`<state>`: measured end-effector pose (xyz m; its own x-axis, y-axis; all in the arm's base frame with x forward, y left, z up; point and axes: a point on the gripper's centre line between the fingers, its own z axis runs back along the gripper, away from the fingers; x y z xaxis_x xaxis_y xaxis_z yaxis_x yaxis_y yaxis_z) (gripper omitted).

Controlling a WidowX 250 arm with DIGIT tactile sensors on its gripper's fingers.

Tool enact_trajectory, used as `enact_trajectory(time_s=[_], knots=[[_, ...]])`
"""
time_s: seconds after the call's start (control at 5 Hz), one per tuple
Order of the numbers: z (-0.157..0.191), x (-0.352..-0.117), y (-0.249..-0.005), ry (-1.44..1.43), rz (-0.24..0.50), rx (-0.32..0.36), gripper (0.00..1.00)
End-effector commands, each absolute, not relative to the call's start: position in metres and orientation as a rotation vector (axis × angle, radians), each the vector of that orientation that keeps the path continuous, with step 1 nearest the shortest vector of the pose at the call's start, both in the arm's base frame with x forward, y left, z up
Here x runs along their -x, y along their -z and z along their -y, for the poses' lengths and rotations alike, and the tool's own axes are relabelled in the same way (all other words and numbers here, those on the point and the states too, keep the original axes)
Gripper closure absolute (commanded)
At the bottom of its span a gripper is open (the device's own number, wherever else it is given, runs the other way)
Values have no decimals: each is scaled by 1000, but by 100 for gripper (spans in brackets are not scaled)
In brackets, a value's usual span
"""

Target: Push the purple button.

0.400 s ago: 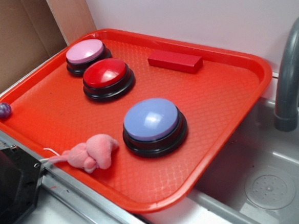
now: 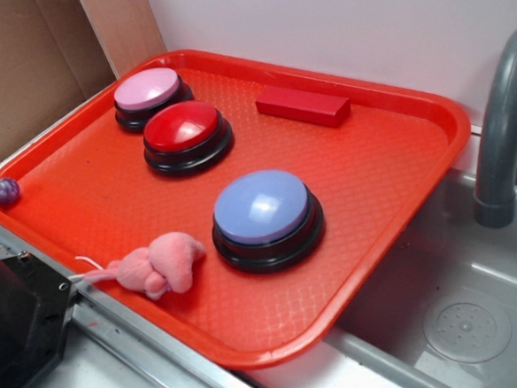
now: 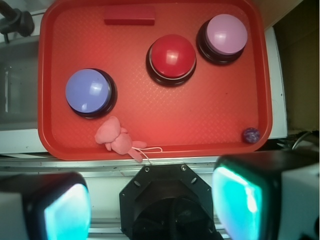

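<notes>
Hovering claw (image 3: 150,200): fingers (image 3: 235,200) spread wide apart, holding nothing, high over the near edge of the worktop; seen only in the wrist view.
Purple button (image 3: 89,91): ahead of the claw and off to its left in the wrist view, sitting on the red tray (image 3: 150,135), untouched; in the exterior view, the large periwinkle dome (image 2: 264,207) toward the near side of the tray.
Pink plush mouse (image 3: 117,137): just beside the purple button on the claw's side, between claw and target; risks being snagged or dragged by a low, straight approach, and its string trails toward the tray rim.
Red button (image 3: 171,57): farther ahead, closer to the claw's centre line than the target; likely pressed by mistake on a straight-ahead descent with no shift left.
Pink button (image 3: 226,34): ahead and to the right, touching or nearly touching the red one; pale top easy to confuse by colour.
Small purple ball (image 3: 251,134): near the right corner of the tray, same colour word, wrong object.
Dome shape: off-centre contact may slide down the curved top without a press.
Spread fingers: may straddle the dome or catch its black base; judged safer closed before pressing.
Red block (image 3: 129,15): far edge, well apart, little concern.
Tray: may slip under a slanted push.
</notes>
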<state>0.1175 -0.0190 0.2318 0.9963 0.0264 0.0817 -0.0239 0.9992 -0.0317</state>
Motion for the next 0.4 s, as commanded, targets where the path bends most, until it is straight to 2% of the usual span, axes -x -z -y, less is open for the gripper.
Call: enact_trajectory(time_s=[0.0,0.2], knots=[[99,-180,-176,433,181,-92,0],[114,-188,-156,502,156,-163,0]])
